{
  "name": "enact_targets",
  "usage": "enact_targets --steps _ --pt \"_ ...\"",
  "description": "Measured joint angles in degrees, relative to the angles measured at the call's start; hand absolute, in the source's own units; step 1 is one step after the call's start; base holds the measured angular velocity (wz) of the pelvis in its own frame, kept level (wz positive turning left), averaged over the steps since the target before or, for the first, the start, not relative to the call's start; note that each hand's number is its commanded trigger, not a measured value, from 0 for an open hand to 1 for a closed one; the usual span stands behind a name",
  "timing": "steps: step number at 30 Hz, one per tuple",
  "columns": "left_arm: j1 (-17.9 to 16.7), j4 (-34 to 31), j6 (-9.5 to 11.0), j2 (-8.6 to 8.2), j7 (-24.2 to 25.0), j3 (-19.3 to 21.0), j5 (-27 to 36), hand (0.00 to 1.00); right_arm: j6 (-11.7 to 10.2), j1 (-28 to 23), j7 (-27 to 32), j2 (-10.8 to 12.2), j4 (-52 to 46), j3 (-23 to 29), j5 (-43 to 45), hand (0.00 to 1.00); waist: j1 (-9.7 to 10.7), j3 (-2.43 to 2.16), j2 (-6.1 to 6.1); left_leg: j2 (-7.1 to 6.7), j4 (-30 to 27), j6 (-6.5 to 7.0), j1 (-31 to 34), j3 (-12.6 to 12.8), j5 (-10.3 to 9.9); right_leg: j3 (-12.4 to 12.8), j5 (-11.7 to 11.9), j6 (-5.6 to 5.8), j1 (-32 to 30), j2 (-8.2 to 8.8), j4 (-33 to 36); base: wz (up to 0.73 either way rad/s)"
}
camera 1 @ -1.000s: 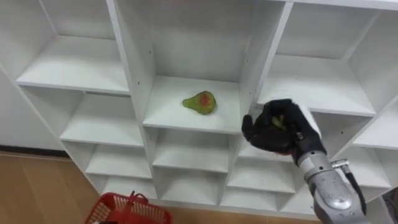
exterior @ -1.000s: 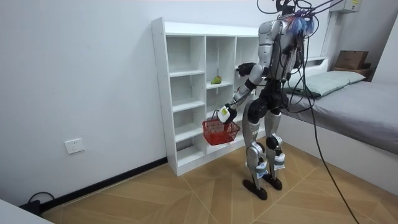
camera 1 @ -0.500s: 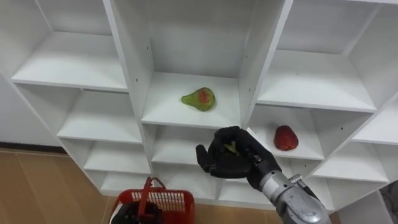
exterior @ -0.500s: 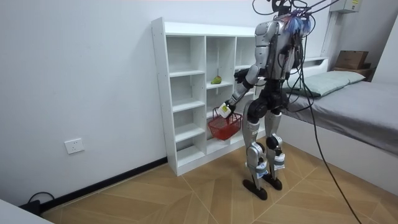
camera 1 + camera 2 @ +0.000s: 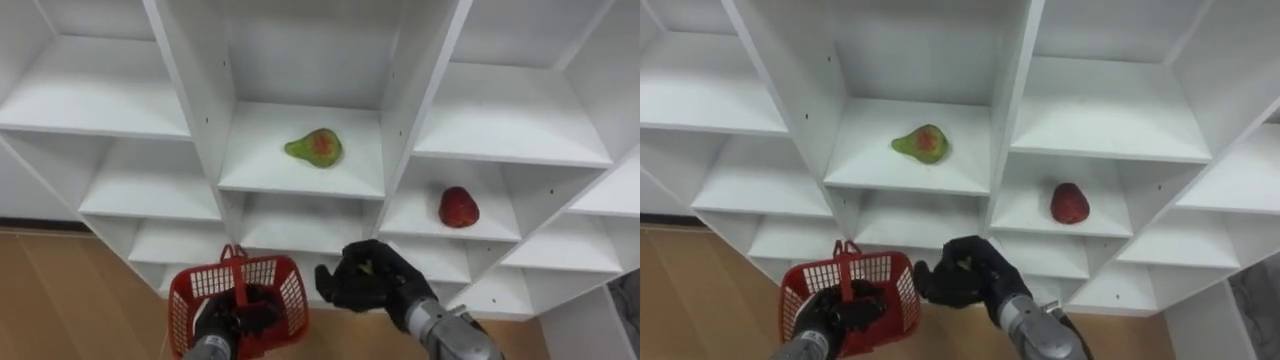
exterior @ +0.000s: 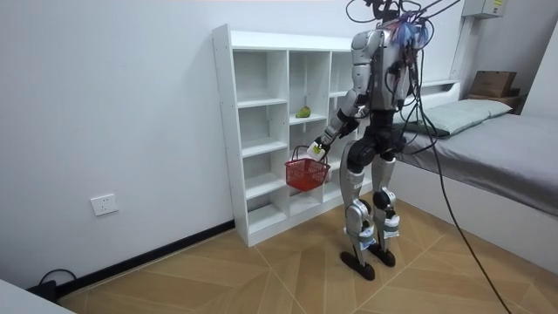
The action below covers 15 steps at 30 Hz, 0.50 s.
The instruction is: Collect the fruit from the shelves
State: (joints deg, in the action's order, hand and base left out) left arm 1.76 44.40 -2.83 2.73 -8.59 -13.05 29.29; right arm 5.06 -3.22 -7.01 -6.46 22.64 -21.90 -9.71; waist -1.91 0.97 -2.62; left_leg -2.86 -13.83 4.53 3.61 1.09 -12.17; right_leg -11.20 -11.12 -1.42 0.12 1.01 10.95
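Note:
A green pear with a red blush (image 5: 314,147) lies in the middle compartment of the white shelf unit (image 5: 405,110). A red fruit (image 5: 458,207) sits in the compartment lower right of it. My right hand (image 5: 372,286) is curled round a small yellow-green fruit, low in front of the shelves and just right of the red wire basket (image 5: 270,296). My left hand (image 5: 240,318) grips the basket's upright handle. In the room view the basket (image 6: 307,173) hangs at hip height before the shelf.
I stand facing the white shelf unit (image 6: 261,131), close to it. A bed (image 6: 488,144) lies at the room view's right, to my right. Wooden floor (image 5: 60,300) shows below the shelves at the left.
My right hand has come down and left from the right compartment, with the fruit in it, to beside the basket. My left hand has lifted the basket higher.

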Motion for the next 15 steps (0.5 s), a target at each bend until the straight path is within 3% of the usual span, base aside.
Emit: enact_targets --steps 10,12,15 --pt "1.1 -0.3 0.1 0.61 0.4 -4.1 0.2 1.0 -0.3 6.4 4.6 0.5 8.9 -1.8 -0.9 1.0 -0.2 0.07 0.17 0.09 -1.6 0.01 3.8 -0.1 0.0 -0.6 0.0 -0.01 -3.5 0.11 1.1 0.01" --pt "1.3 -0.3 0.1 0.74 1.5 -4.2 0.1 1.0 -0.4 8.4 5.3 0.9 12.4 -1.8 -1.2 1.0 -0.2 0.31 0.57 0.01 -1.7 0.01 4.1 -0.3 0.0 -1.1 0.0 -0.01 -3.5 0.19 1.0 0.07" --pt "1.3 -0.3 0.2 0.88 3.0 -5.0 -0.1 1.0 -0.4 9.8 5.7 1.6 15.2 -1.6 -1.3 1.0 -0.3 0.29 1.3 0.01 -1.8 0.01 4.8 -0.3 0.0 -1.1 0.0 -0.01 -4.2 0.21 1.1 0.01"
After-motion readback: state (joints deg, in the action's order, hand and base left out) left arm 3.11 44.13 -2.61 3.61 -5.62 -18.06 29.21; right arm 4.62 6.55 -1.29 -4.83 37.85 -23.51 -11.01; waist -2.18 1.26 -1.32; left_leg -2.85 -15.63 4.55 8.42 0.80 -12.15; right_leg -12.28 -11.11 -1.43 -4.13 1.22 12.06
